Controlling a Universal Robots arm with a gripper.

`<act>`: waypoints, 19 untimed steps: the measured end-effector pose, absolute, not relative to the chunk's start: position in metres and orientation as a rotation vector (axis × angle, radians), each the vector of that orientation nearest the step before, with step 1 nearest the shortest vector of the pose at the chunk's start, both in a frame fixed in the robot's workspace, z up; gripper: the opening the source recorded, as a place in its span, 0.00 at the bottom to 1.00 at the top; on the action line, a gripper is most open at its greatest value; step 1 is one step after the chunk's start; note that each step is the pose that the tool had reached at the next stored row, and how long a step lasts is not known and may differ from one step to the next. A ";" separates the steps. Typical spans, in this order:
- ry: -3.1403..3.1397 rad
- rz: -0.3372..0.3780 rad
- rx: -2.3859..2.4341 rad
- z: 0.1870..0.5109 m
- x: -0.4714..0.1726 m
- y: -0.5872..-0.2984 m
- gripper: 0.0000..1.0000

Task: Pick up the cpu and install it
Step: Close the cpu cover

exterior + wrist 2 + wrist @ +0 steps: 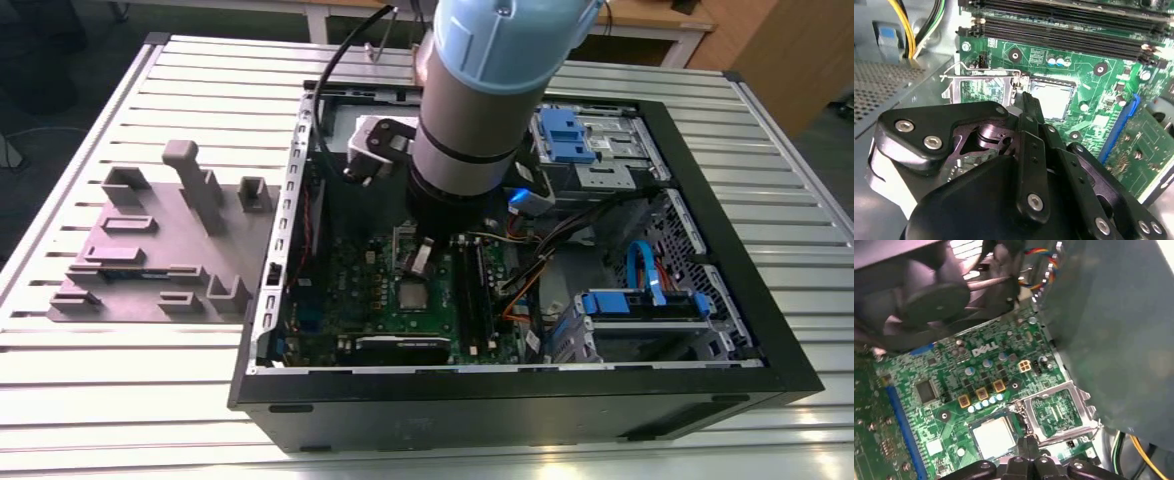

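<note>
The cpu (414, 293) lies flat in its socket on the green motherboard (354, 290), inside the open computer case. In both wrist views it is a pale silvery square (1054, 100) (993, 436). The socket's metal hold-down frame (1059, 410) (979, 89) is flipped open beside it, with a wire lever (981, 72) along its edge. My gripper (1026, 102) (1027, 444) hangs just above the hinge side of the socket, between the cpu and the open frame. Its black fingers are pressed together with nothing between them. The grey-blue arm (467, 120) reaches down into the case.
Long black memory slots (474, 290) (1064, 30) run next to the socket. A black fan (929, 300) and a grey box (1114, 340) stand close by. Coloured cables (909, 30) and blue drive bays (641, 300) fill the case's right. A grey fixture block (147, 250) sits on the exterior view's left.
</note>
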State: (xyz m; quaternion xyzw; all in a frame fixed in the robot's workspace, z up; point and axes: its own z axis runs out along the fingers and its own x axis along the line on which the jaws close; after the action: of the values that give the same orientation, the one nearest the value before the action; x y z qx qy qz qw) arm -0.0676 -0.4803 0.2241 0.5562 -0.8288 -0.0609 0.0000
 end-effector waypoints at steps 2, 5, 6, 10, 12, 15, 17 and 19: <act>-2.598 -0.192 1.755 0.224 -0.066 -0.480 0.10; -2.599 -0.193 1.755 0.224 -0.060 -0.480 0.10; -2.599 -0.193 1.755 0.224 -0.058 -0.479 0.10; -2.599 -0.194 1.756 0.224 -0.051 -0.477 0.10; -2.607 -0.222 1.762 0.224 -0.050 -0.477 0.10; -2.626 -0.298 1.778 0.224 -0.049 -0.477 0.10; -2.639 -0.341 1.783 0.223 -0.049 -0.477 0.10; -2.655 -0.377 1.780 0.223 -0.049 -0.477 0.10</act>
State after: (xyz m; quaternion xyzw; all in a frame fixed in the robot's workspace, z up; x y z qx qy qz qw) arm -0.0489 -0.4769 0.2226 0.5528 -0.8242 -0.1169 -0.0384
